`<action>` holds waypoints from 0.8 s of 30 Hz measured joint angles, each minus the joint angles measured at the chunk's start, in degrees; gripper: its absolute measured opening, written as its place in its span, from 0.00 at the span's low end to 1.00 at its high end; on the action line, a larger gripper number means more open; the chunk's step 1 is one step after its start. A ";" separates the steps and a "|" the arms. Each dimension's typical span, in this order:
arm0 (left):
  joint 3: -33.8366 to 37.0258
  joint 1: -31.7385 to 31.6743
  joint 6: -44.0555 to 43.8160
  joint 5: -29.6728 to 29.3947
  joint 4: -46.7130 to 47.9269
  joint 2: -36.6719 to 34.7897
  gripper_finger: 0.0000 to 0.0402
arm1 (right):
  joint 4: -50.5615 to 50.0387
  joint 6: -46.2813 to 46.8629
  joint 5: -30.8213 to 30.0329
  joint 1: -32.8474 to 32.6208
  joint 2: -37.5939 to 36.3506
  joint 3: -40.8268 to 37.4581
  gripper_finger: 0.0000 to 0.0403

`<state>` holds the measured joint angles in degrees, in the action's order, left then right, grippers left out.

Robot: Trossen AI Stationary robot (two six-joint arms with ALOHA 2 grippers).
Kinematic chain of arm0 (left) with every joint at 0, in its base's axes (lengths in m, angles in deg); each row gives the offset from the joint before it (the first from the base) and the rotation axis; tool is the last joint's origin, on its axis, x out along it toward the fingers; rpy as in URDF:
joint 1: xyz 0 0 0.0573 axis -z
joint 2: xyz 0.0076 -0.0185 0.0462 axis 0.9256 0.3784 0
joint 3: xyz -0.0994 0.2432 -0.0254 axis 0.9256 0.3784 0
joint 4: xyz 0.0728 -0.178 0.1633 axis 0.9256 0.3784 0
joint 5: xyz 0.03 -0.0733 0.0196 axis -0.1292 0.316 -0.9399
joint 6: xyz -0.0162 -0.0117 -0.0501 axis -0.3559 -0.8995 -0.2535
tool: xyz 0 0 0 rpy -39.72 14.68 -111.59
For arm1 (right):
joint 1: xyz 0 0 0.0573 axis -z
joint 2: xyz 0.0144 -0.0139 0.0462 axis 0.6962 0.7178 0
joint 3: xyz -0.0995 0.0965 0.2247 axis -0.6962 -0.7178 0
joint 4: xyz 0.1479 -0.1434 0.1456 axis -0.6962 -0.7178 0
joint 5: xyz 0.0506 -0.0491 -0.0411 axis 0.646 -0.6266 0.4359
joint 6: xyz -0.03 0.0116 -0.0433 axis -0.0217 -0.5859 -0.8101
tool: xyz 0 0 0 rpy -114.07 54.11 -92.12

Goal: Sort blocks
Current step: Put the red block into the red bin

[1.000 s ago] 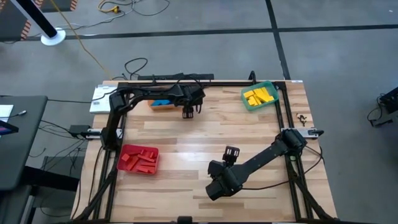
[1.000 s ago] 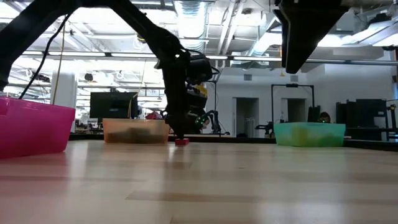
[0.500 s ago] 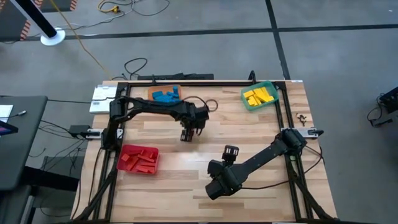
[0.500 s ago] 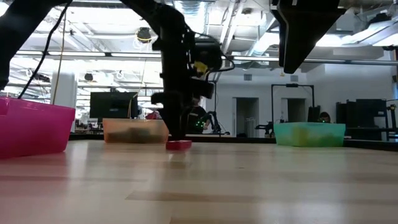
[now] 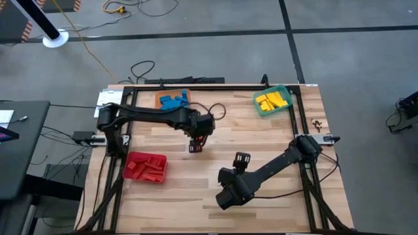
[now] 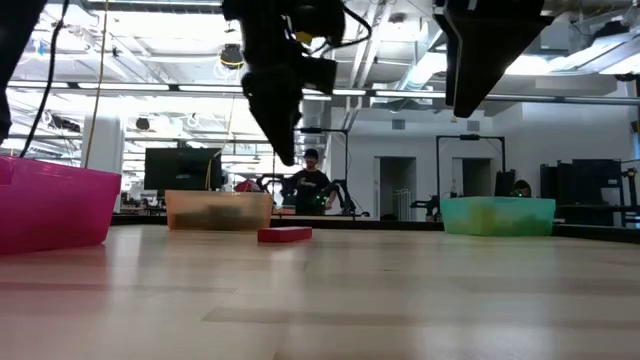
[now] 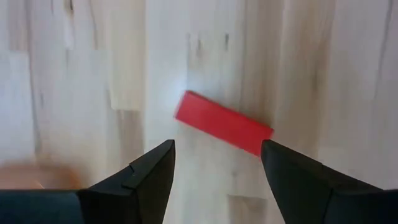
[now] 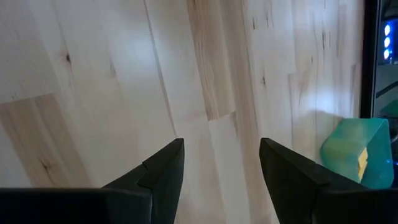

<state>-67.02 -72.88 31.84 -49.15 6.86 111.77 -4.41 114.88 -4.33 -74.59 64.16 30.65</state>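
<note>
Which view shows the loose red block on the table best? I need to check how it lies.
The left wrist view: the red block lies flat and skewed on bare wood, beyond the open left gripper. The low view shows only its side edge; the high view mostly hides it under the gripper; the right wrist view misses it.

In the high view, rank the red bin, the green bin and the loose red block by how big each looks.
1. Red bin, largest.
2. Green bin, a bit smaller; it sits farther up the table, so the gap between the two bins is unsure.
3. Loose red block, far smaller, under the left gripper.
</note>
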 joint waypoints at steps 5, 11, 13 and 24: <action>6.40 4.85 -7.26 -2.86 -2.45 -4.71 0.59 | 0.02 -1.25 -2.08 -0.75 0.00 0.00 0.55; 17.65 9.71 -16.00 -5.92 -15.11 -9.53 0.59 | 0.05 -2.84 -4.82 -0.81 0.00 -0.08 0.55; 21.79 11.18 -18.62 -6.07 -23.29 -10.89 0.59 | 0.06 -3.23 -5.23 -0.78 0.00 -0.11 0.55; 32.69 13.69 -29.87 -20.91 -37.72 -11.40 0.59 | 0.05 -3.82 -7.49 0.09 0.00 -0.13 0.55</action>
<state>-34.33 -59.19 1.97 -70.06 -30.87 100.37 -4.36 111.06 -11.82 -74.50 64.16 30.52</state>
